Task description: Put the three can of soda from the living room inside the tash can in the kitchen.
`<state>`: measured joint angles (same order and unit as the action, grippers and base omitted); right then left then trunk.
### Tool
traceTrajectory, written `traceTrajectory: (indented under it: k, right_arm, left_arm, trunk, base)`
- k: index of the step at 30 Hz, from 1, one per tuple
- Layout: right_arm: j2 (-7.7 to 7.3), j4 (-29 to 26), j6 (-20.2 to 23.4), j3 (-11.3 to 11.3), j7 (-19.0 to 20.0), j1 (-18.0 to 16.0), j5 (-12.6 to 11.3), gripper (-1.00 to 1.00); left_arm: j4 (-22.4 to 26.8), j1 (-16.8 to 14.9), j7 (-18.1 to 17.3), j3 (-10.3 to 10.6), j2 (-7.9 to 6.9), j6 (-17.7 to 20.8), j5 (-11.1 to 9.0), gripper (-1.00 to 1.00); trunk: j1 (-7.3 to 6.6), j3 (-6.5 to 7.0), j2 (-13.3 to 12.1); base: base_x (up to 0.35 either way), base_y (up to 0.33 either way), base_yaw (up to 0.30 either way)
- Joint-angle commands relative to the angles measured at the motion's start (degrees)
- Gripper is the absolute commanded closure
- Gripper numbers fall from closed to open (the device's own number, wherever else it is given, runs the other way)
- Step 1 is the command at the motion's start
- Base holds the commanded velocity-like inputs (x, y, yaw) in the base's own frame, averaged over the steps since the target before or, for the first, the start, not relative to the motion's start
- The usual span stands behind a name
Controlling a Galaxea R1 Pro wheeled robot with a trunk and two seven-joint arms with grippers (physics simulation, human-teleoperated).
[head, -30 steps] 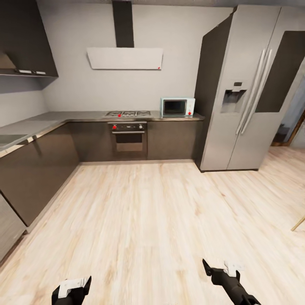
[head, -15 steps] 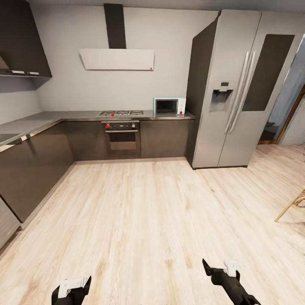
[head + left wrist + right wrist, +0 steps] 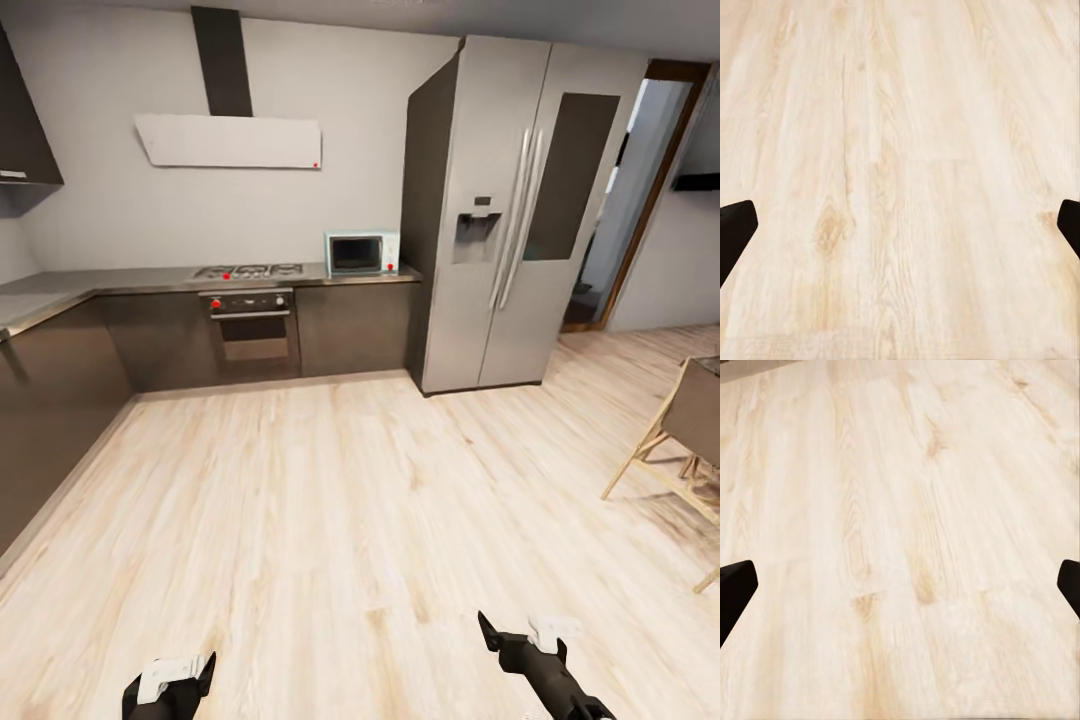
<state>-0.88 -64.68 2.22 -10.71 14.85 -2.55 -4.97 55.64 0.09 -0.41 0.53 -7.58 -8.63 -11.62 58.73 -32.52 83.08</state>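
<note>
I stand in the kitchen over pale wood plank floor (image 3: 330,520). The soda cans and the trash can are out of view. My left gripper (image 3: 170,685) hangs low at the head view's bottom left, and my right gripper (image 3: 520,640) at the bottom right. In the left wrist view the dark fingertips (image 3: 733,229) sit far apart at the frame's sides, with bare planks between them. The right wrist view has the same look, its fingertips (image 3: 735,585) spread wide over the floor. Both grippers are open and hold nothing.
A tall steel fridge (image 3: 500,210) stands at the back right, beside a doorway (image 3: 640,190). Dark cabinets with a grey counter (image 3: 60,285) run along the back and left, carrying a hob (image 3: 245,271), an oven (image 3: 253,325) and a microwave (image 3: 360,252). A wooden chair (image 3: 680,440) stands at the right.
The camera has swung to the right, so the whole kitchen slid left in the picture. The doorway and the wooden chair came further into view. Both grippers kept their pose.
</note>
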Motion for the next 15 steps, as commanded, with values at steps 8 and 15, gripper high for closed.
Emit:
traceTrajectory:
  k: [8, 15]
  right_arm:
    - [0.00, -0.01, 0.02, 0.03, 0.00, 0.00, 0.04, -1.00]
    - [0.00, -0.01, 0.06, -0.10, 0.00, 0.00, 0.03, -1.00]
  left_arm:
    - [-0.01, 0.00, -0.02, -0.01, -0.04, 0.01, 0.04, -1.00]
    - [-0.01, -0.01, -0.02, -0.01, -0.02, 0.01, 0.10, -1.00]
  trunk:
    - [0.00, 0.26, 0.00]
    - [0.00, 0.50, 0.00]
  base:
    - [-0.001, 0.219, -0.248]
    - [0.000, 0.264, -0.249]
